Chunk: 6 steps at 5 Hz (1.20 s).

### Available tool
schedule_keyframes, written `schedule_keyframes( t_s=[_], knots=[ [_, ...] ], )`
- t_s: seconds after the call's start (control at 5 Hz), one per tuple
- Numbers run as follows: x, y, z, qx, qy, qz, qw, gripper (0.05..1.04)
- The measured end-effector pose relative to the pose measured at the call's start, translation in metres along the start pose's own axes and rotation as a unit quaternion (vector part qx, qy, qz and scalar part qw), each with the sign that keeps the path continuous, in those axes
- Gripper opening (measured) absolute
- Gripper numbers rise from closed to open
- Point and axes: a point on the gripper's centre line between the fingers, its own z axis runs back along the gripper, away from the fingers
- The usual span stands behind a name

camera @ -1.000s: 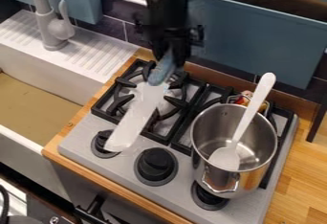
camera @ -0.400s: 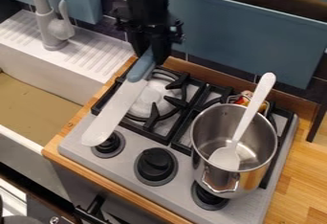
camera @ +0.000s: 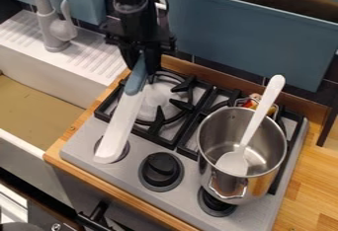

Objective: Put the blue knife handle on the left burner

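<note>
Gripper (camera: 141, 66) is at the back L of the stove (camera: 135, 179), pointing down, w/ its fingers closed on the blue handle (camera: 135, 81) of the knife (camera: 120, 126), one on each side. The knife slants — handle up in the grip, over the L part of the L burner grate (camera: 173, 135), white blade running down twd the front of the stove. Blade covers part of the L front knob (camera: 122, 152), its rounded tip just past it. Can't tell if knife touches the grate or is held a bit above. The L burner (camera: 157, 101) itself lies just R of the handle & blade.

On the R side of the stove: steel pot (camera: 218, 175) w/ a white spoon (camera: 264, 101) in it, bowl end down inside, stem leaning out over the back R rim. Small red/yellow item (camera: 251, 103) behind pot. Middle knob (camera: 161, 170) sits btwn L front knob & pot; R knob (camera: 214, 203) is partly behind the pot's lower edge — wood counter (camera: 310, 180) to the R. White sink (camera: 56, 77) & grey faucet (camera: 49, 25) are L of the stove, blue bin (camera: 251, 37) behind it.
</note>
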Motion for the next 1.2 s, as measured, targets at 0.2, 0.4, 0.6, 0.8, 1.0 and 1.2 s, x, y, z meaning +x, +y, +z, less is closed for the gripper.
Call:
schedule_keyframes(
  t_s=[0.2, 0.4, 0.6, 0.8, 1.0, 1.2],
  knots=[
    [-0.004, 0.001, -0.011, 0.019, 0.006, 0.043, 0.9989, 0.366],
    [-0.009, 0.002, -0.019, 0.033, 0.025, 0.089, 0.9952, 0.366],
    [-0.002, 0.002, -0.021, 0.046, -0.002, 0.13, 0.9904, 0.366],
    [-0.003, 0.008, -0.028, 0.064, -0.004, 0.163, 0.9845, 0.366],
    [-0.002, 0.015, -0.031, 0.077, -0.01, 0.188, 0.979, 0.366],
    [-0.001, 0.019, -0.03, 0.082, -0.009, 0.202, 0.9759, 0.366]
  ],
)
